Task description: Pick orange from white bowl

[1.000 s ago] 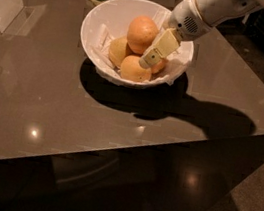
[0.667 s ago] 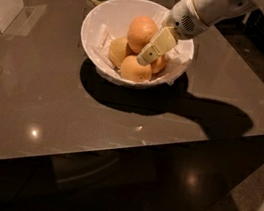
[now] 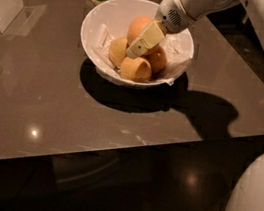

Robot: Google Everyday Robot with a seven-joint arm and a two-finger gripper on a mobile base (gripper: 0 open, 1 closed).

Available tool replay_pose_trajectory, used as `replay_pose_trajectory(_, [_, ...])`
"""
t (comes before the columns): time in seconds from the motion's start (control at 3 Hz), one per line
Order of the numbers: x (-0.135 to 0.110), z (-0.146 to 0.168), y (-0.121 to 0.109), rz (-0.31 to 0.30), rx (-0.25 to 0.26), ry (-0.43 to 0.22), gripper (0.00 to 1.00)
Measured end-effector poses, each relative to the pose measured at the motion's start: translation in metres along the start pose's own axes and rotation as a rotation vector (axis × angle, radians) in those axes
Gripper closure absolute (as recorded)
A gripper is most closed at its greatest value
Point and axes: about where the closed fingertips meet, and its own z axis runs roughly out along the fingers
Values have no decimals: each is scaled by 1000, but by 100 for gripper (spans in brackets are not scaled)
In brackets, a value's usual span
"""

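Currently the gripper (image 3: 134,52) is down inside the white bowl (image 3: 96,26), its tip among the fruit. Whether the jaws are spread or clamped on anything cannot be told from this angle. The orange (image 3: 136,26), largest of the pile, sits at the back, right against the gripper. Three smaller oranges (image 3: 136,69) crowd the tip. Judged step: grasping. The next move calls for closing on the big one only, then a straight lift clear of the rim. The bowl stands on the glossy surface (image 3: 47,97).
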Motion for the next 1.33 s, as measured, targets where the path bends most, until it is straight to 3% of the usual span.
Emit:
replay_pose_trajectory(0.33, [0, 10, -3, 26, -3, 16, 0])
replay_pose_trajectory(0.67, [0, 10, -3, 27, -3, 17, 18])
replay_pose_trajectory(1.33, [0, 10, -3, 27, -4, 16, 65])
